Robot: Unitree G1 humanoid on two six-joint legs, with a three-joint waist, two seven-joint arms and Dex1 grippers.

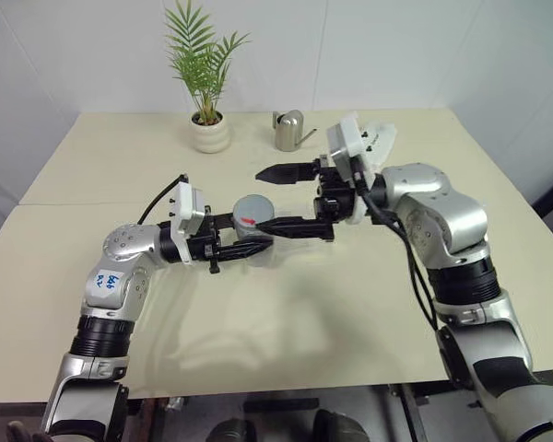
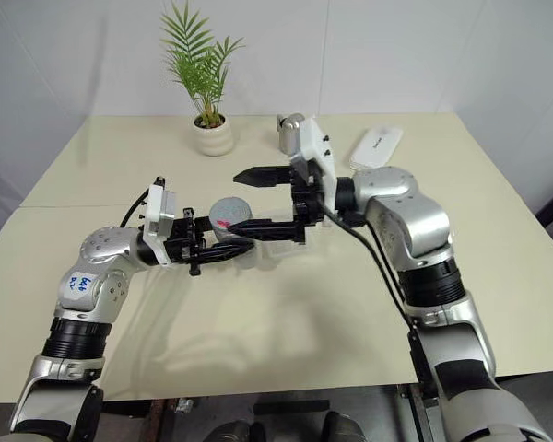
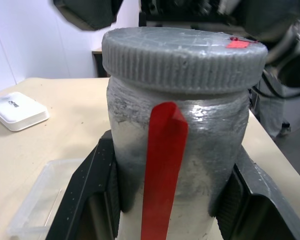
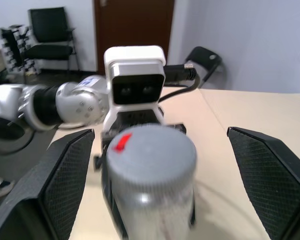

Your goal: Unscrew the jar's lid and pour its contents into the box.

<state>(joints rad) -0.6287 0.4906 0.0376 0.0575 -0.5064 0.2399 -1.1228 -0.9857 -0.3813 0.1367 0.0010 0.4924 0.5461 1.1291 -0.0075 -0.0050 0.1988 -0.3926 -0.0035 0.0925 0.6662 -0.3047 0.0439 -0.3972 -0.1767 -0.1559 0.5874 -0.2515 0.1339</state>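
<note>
Above a cream table [image 1: 286, 313], the left gripper [image 1: 251, 247] is clamped on the jar [image 3: 172, 150], its two black fingers [image 3: 90, 185] pressed against opposite sides of the silvery-grey body, red stripe facing the wrist. The lid [image 3: 182, 55] sits on the jar, a small red mark at its edge. The right gripper [image 1: 281, 198] reaches in from the opposite side with its fingers [image 4: 65, 175] spread wide, one on each side of the lid and touching neither it nor the jar; one finger runs just above the lid, the other higher than the left gripper's tips. Beyond the held jar, on the tabletop, lies the box [image 3: 45, 195], a clear shallow tray, and farther off a white oblong case [image 3: 17, 110]. Behind the right gripper, near the table's far edge, stand a steel watering can [image 1: 289, 130] and a potted palm [image 1: 205, 87], both well apart from the two grippers. Whether the tray holds anything cannot be told.
</note>
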